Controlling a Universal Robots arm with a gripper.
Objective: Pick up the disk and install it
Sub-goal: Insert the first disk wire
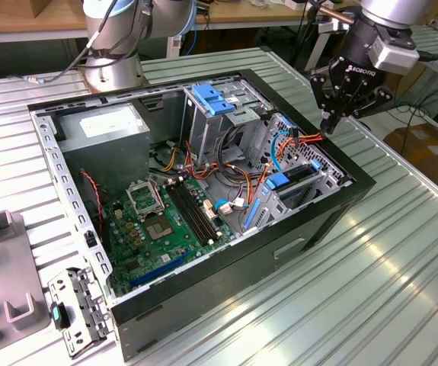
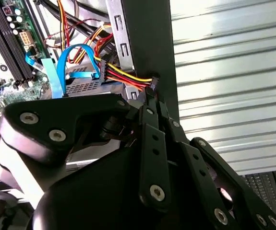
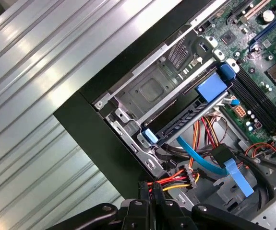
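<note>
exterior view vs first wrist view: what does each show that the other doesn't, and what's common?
Exterior view adds: the arm's base, grey power supply, blue latch plate and a loose bracket on the table.
First wrist view adds: the black connector on the power cable, and the drive bay's stamped plate.
Both: the gripper, slightly open, tips at that cable; the motherboard; the case's black wall.

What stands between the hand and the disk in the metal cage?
A bundle of red, yellow and black wires with a black plug lies between the hand and the dark disk with blue side rails, which sits in the grey metal cage.
</note>
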